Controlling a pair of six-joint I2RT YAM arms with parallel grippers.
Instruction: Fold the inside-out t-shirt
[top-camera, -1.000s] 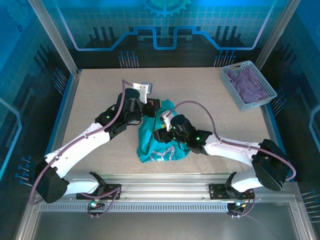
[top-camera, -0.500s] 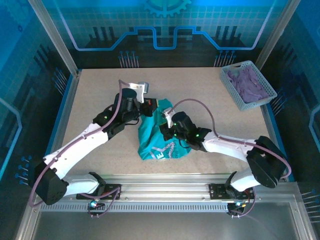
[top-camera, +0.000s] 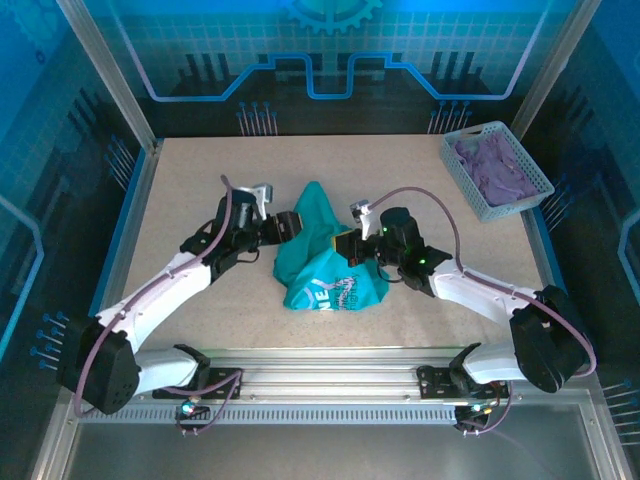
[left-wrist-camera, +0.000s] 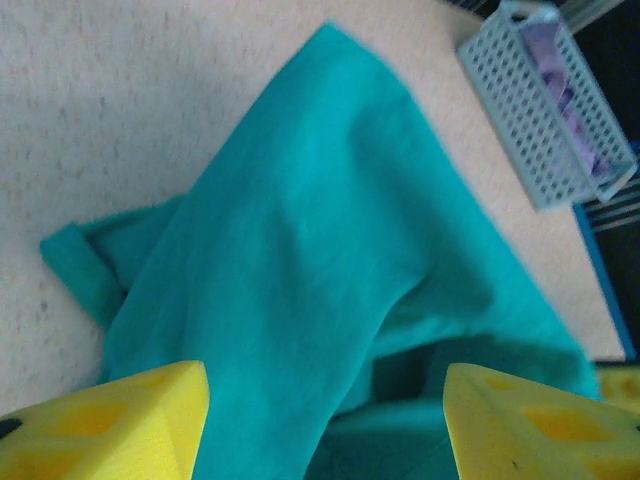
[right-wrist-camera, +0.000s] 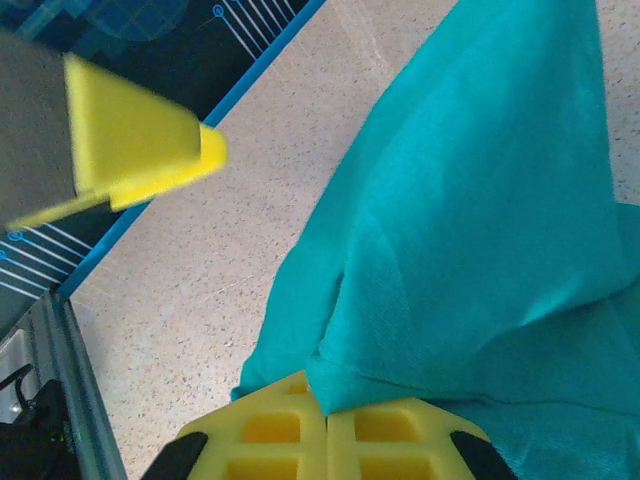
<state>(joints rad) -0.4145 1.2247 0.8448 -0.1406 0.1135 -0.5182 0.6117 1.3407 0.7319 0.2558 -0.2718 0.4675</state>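
At left, left fingers (left-wrist-camera: 110, 420) spread wide and released, both short of the t-shirt's (left-wrist-camera: 320, 250) left edge, gripping nothing. Mid-table (top-camera: 180, 190), between both arms, t-shirt bunched in a teal heap, drawn to a point on the far side, pale print on the near side. Just right of the heap, right fingers (right-wrist-camera: 300, 440) clenched together on a fold of the t-shirt's edge. In the far right corner, basket (top-camera: 455, 165) holding purple cloth (top-camera: 495, 165), well apart from the t-shirt.
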